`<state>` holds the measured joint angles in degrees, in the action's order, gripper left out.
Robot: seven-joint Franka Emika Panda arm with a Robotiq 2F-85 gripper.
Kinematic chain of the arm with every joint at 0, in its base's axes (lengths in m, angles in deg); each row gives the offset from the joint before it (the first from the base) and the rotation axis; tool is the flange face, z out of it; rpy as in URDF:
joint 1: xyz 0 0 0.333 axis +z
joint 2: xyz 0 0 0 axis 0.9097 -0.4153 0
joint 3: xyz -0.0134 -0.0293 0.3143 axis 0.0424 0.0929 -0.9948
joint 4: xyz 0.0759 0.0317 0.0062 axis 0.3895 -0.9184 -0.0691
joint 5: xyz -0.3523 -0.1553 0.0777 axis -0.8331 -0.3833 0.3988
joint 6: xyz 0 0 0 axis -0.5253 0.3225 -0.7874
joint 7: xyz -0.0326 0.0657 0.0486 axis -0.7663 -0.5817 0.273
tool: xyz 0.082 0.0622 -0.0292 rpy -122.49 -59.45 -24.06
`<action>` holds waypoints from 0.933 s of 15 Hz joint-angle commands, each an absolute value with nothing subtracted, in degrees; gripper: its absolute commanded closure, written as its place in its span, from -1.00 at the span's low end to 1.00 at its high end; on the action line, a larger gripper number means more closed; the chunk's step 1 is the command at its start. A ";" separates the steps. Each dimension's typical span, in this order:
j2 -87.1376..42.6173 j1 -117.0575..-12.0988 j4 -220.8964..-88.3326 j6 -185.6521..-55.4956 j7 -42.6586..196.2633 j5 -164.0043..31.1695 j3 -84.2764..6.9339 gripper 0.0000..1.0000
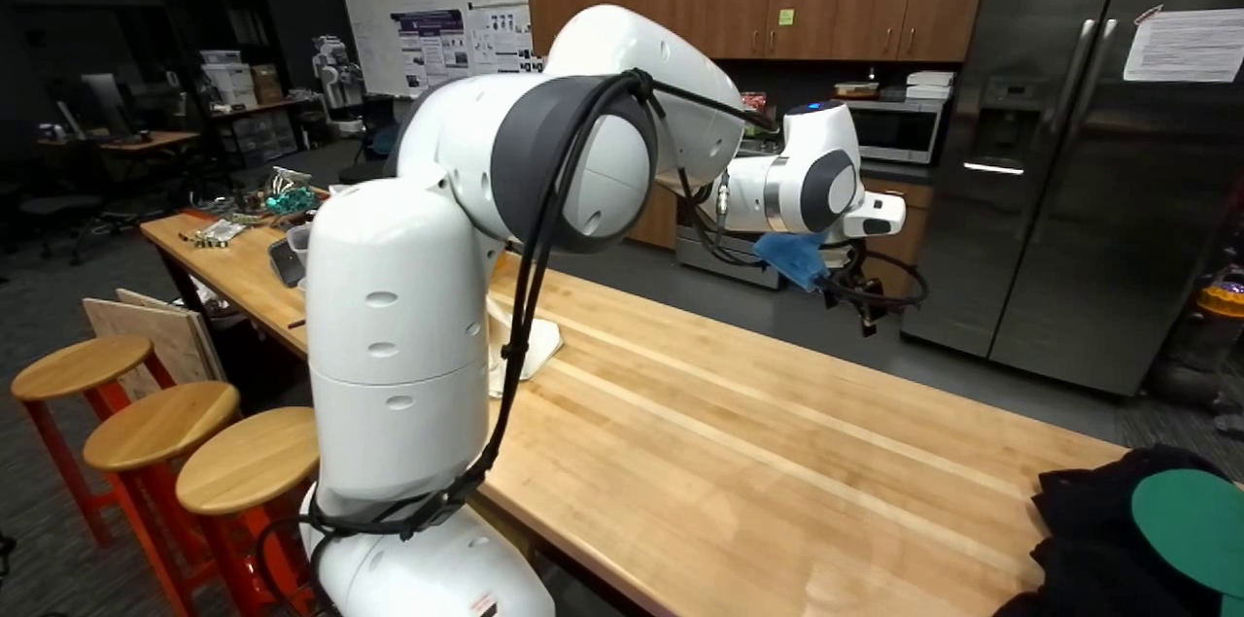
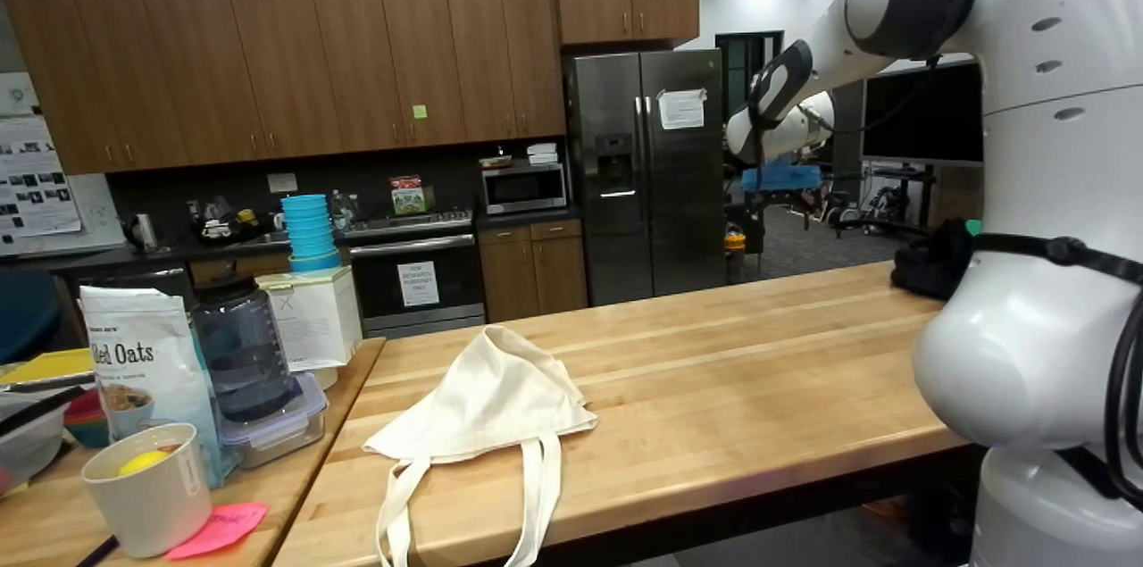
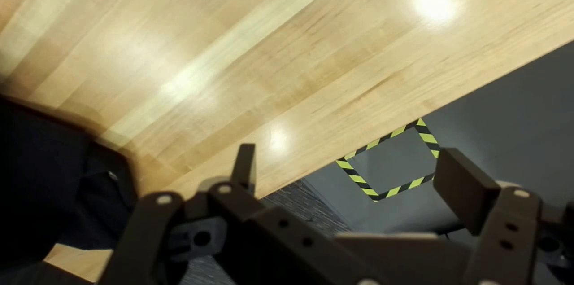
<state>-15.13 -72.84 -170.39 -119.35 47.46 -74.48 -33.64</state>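
Observation:
My gripper (image 3: 352,170) stands open, its fingers wide apart with nothing between them. In an exterior view the gripper (image 1: 865,296) hangs in the air near the table's far edge, on the refrigerator side. Below it, the wrist view shows the wooden tabletop (image 3: 251,69) and a floor patch framed in yellow-black tape (image 3: 358,179). A black fabric object (image 3: 58,177) lies at the left of that view; in an exterior view this black object (image 1: 1088,549) has a green round piece (image 1: 1191,525) on it. A cream tote bag (image 2: 491,388) lies crumpled on the table, well away from the gripper.
Beside the tote bag, a second table carries an oats bag (image 2: 147,362), a dark pitcher (image 2: 237,344), a lidded container (image 2: 277,424) and a cream cup (image 2: 147,487). A refrigerator (image 1: 1069,160) stands beyond the table. Several stools (image 1: 248,462) line the near side.

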 commanded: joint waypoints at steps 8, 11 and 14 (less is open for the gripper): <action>-15.47 -71.50 -169.74 -119.39 45.45 -76.58 -32.40 -1.00; -15.39 -71.77 -169.73 -119.30 42.60 -79.84 -31.00 -1.00; -15.60 -72.38 -169.71 -118.83 39.53 -82.54 -29.35 -1.00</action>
<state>-15.55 -72.17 -169.91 -119.40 42.46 -80.16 -31.02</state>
